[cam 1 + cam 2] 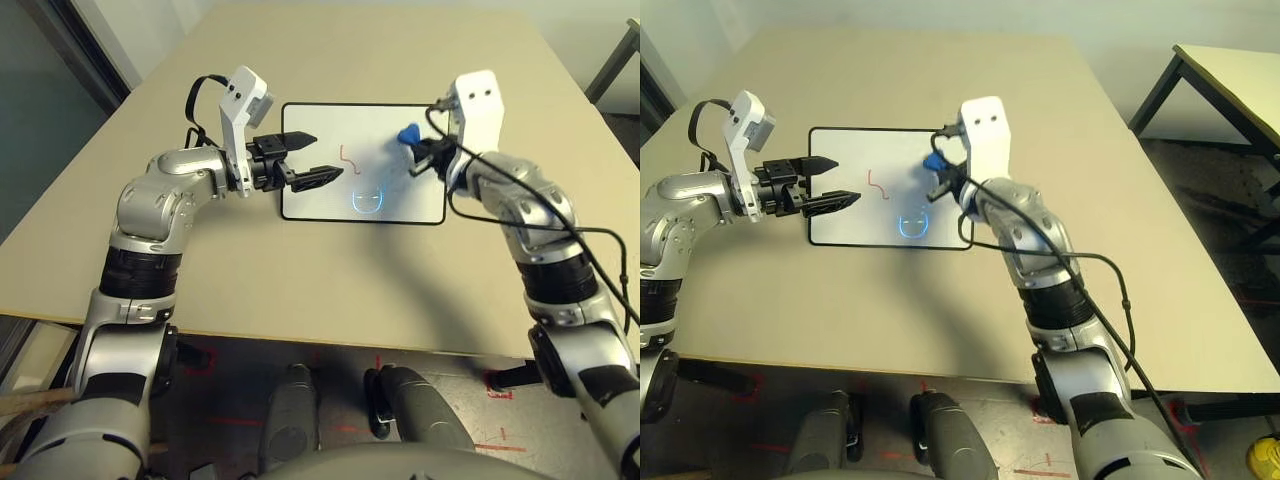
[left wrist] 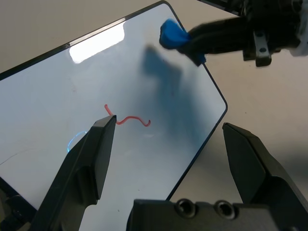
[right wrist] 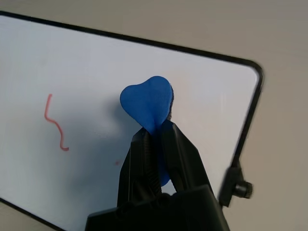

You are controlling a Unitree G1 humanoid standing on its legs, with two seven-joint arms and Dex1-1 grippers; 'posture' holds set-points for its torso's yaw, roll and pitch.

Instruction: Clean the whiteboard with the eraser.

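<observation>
Blue and heart-shaped at its free end, the eraser (image 3: 147,103) is pinched between the two black fingers of the right gripper (image 1: 422,155), which are clamped tight on its lower part so that the rounded end sticks out ahead of the fingertips. In the left eye view it sits right of centre in the upper half of the frame, over the upper right part of the whiteboard (image 1: 320,120), which lies flat on the beige table (image 1: 300,290) with its long axis running left to right across the picture. The eraser appears to hover above the white surface rather than press on it, casting a soft shadow below. Two marks remain: a red squiggle (image 1: 350,160) near the board's middle, to the left of the eraser and slightly lower in the frame, and a pale blue face-like doodle (image 1: 368,201) close to the board's lower edge. The coming stroke therefore looks to run leftward and down the frame from the eraser, with the red squiggle the nearer target. The left gripper (image 1: 305,158) hangs over the board's left edge with its fingers spread apart and nothing between them; it is near the squiggle too, but only the right arm carries the tool.
</observation>
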